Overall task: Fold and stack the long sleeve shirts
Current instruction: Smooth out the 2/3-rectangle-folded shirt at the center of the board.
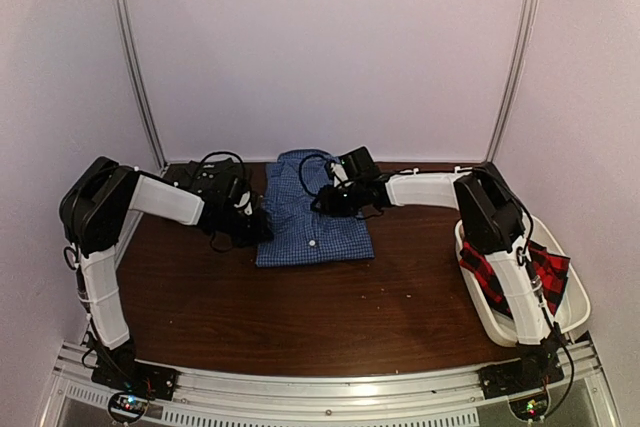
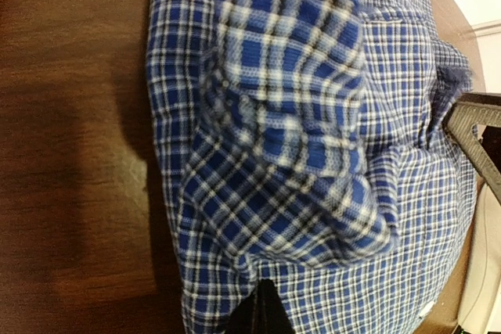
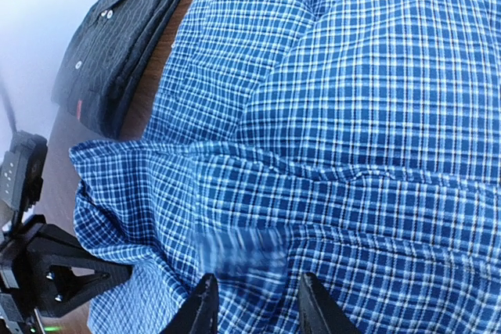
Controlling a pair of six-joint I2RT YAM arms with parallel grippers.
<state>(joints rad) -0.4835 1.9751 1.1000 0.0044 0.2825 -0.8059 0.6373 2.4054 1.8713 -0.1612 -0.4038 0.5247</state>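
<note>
The blue gingham shirt (image 1: pixel 312 217) lies partly folded at the table's middle back. My left gripper (image 1: pixel 256 228) is at its left edge; in the left wrist view its fingers (image 2: pixel 263 312) are shut on a raised fold of the blue shirt (image 2: pixel 297 115). My right gripper (image 1: pixel 332 198) is over the shirt's upper right, open, with blue cloth (image 3: pixel 352 115) between its fingers (image 3: pixel 205 307). The folded charcoal shirt (image 3: pixel 117 37) with an orange tag lies at the back left (image 1: pixel 205 179). The red-and-black plaid shirt (image 1: pixel 548 269) lies in the tub.
The white plastic tub (image 1: pixel 575 317) stands at the right edge of the brown table (image 1: pixel 300 317). White walls close the back and sides. The left arm's elbow (image 1: pixel 95 202) stands high at the left, the right arm's (image 1: pixel 485 207) over the tub.
</note>
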